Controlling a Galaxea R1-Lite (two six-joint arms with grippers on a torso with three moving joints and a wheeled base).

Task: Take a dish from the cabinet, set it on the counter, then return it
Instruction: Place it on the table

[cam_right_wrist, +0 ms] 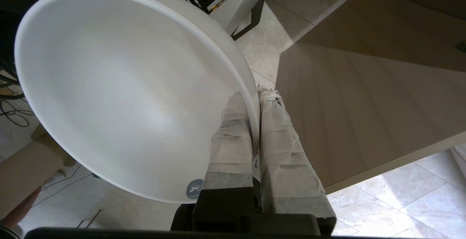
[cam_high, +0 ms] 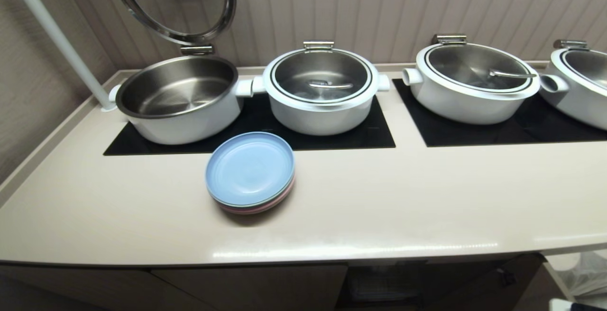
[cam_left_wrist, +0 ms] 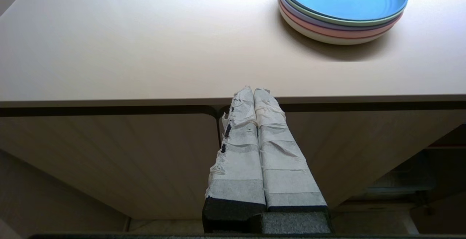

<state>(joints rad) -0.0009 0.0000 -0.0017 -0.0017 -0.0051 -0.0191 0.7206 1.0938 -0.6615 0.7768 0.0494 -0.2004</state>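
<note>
Counter (cam_high: pixel 379 197) runs long and cream across the head view, two black glass panels (cam_high: pixel 332 135) set into it; only a bit of the right arm shows from there. Four white pots (cam_high: pixel 322 107) stand on the panels at the back; the leftmost pot (cam_high: pixel 180 107) has its round lid (cam_high: pixel 175 3) tipped up against the ribbed wall, the other three lie closed under glass lids.

Cabinet (cam_left_wrist: pixel 109 159) sits under the counter; ribbed beige doors with rounded corners; on the right wrist view one door (cam_right_wrist: pixel 364 115) stands swung out over pale floor tiles (cam_right_wrist: pixel 393 202), just beside the right pincer.

Plates (cam_high: pixel 250 171), a pastel stack with blue on top, rest on the counter in front of the two left pots; from the left pincer (cam_left_wrist: pixel 254 90) they lie beyond and off to one side, well apart.

Bowl (cam_right_wrist: pixel 123 104), white and deep, is off the counter and outside the cabinet, held in the air and tilted so its hollow faces the wrist camera; a small blue sticker near its rim.

Right pincer (cam_right_wrist: pixel 255 93) clenched on the bowl's rim, one taped finger (cam_right_wrist: pixel 233 137) inside, the other outside.

Left pincer parked in front of the counter's edge, at the seam between two doors; taped fingers (cam_left_wrist: pixel 240 140) pressed together, nothing between them.
</note>
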